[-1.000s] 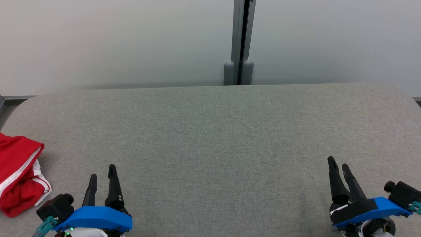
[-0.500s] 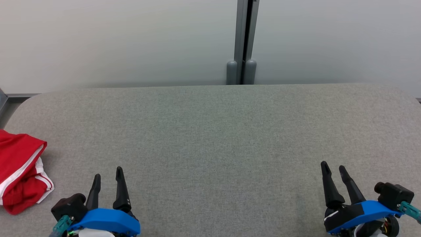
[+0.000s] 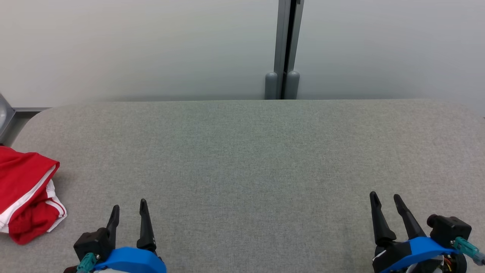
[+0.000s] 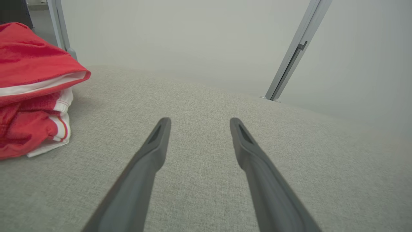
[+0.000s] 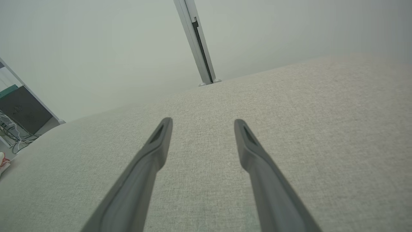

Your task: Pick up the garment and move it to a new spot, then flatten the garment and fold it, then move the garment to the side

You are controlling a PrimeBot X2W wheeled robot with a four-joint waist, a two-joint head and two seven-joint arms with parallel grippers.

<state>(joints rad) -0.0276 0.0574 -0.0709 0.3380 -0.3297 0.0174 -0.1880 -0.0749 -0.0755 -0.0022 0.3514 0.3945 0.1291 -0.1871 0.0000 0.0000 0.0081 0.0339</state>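
The garment [image 3: 26,193] is red with white stripes and lies folded in a loose bundle at the left edge of the grey fabric table [image 3: 242,151]. In the left wrist view the garment [image 4: 32,87] sits to the upper left, apart from the fingers. My left gripper [image 3: 129,206] stands open at the lower left of the head view, a short way right of the garment and holding nothing; it also shows as my left gripper [image 4: 198,120]. My right gripper [image 3: 384,195] stands open and empty at the lower right, seen too as my right gripper [image 5: 202,120].
A pale wall with a grey vertical post [image 3: 284,49] runs behind the table's far edge. In the right wrist view a dark cabinet with cables [image 5: 19,116] stands beyond the table's left end. The table's corners are rounded.
The whole head view has shifted slightly, so the camera moved. Both grippers have drawn back toward the bottom edge of the view. The garment lies as before.
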